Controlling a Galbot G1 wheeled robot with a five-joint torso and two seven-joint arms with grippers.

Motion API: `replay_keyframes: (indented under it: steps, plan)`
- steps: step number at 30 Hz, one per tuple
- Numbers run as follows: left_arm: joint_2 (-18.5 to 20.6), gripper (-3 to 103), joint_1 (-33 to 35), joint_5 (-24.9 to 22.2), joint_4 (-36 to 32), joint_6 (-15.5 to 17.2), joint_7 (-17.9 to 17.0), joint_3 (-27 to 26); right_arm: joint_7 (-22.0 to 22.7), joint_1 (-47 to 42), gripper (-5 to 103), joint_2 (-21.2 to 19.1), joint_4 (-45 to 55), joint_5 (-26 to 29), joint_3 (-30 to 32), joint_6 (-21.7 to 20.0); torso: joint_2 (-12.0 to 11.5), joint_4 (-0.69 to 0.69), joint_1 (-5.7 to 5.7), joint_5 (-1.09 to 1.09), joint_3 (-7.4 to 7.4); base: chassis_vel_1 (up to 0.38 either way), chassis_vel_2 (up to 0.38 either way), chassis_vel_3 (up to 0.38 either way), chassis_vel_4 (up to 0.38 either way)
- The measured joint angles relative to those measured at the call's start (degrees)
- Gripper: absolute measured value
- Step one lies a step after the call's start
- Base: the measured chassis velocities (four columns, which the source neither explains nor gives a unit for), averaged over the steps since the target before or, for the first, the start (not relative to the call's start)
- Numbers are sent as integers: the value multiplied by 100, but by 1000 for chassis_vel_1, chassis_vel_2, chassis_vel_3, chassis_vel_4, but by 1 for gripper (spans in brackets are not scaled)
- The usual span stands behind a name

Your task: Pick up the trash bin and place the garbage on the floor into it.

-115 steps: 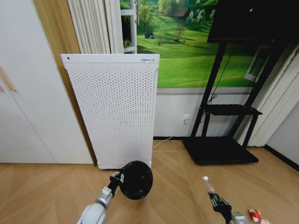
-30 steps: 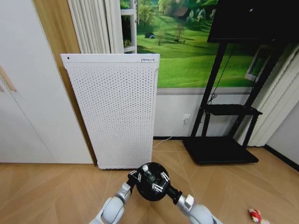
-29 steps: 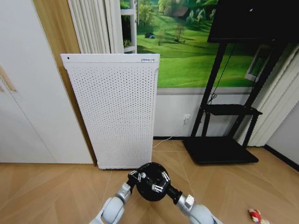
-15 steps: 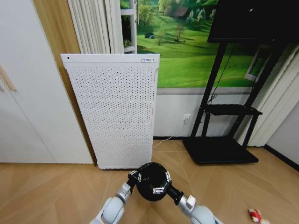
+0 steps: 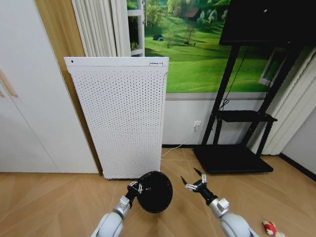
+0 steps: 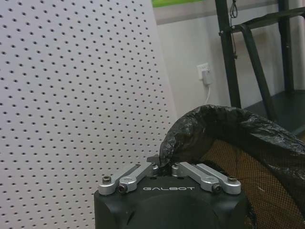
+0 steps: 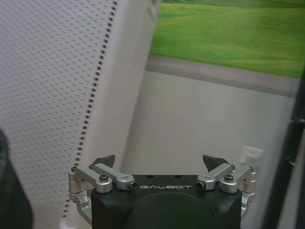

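— Holding the trash bin (image 5: 154, 191) up off the floor (image 5: 59, 202), are we?
— We are gripping its lined rim with our left hand (image 6: 165, 164), fingers clamped together on it, in front of the white perforated panel (image 5: 121, 113).
— And our right hand (image 5: 193, 181)?
— We are keeping it just beside the bin, fingers spread apart, carrying nothing. One red-and-white piece of garbage (image 5: 269, 227) is lying on the floor, well off to our right.

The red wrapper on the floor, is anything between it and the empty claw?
Nothing visible: bare wooden floor separates the open right end effector from the red wrapper. The left end effector holds the trash bin.
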Motion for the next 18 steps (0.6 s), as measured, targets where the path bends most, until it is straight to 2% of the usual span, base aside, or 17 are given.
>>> replay_keyframes:
  steps: [7, 13, 18]
  plan:
    - [23, 7, 251, 2, -279, -3, -3, -553, 360, -169, 100, 183, -167, -24, 620, -304, 0, -1, 0, 0, 0, 0, 0, 0, 0]
    - [-3, 7, 717, -20, -624, -35, -7, -1119, 608, -348, 100, 432, -179, 352, 1225, -832, 0, 0, 0, 0, -1, 0, 0, 0, 0]
    - [-80, 7, 947, -26, -775, -74, -8, -1387, 804, -440, 100, 614, -197, 383, 1440, -1035, 0, 1, -1, 0, 0, 0, 0, 0, 0]
